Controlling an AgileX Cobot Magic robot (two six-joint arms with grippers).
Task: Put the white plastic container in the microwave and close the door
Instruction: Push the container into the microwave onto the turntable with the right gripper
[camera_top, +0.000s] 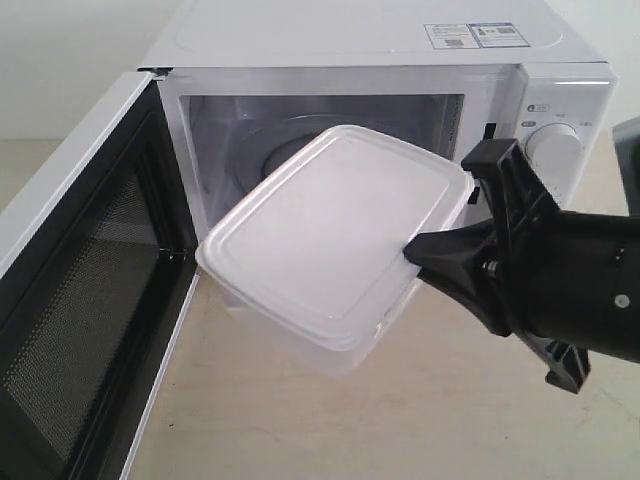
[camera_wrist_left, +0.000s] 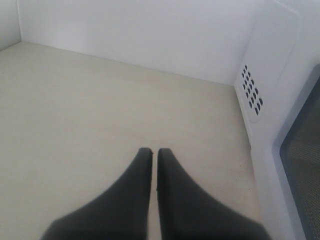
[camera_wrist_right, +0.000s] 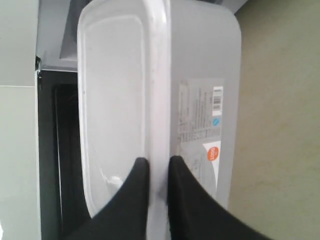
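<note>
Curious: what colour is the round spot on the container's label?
Orange, on the label of the white plastic container; best in the right wrist view.

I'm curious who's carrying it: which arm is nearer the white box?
Right. Its jaws pinch the white box by its rim; the left jaws hang shut beside the microwave, empty.

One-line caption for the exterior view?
The right gripper holds the white plastic container by its rim, tilted, before the microwave, whose door stands open.

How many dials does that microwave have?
1 in view: a round white dial on the microwave's right panel, just above the black arm. The arm covers the panel below, so another may be hidden.
</note>
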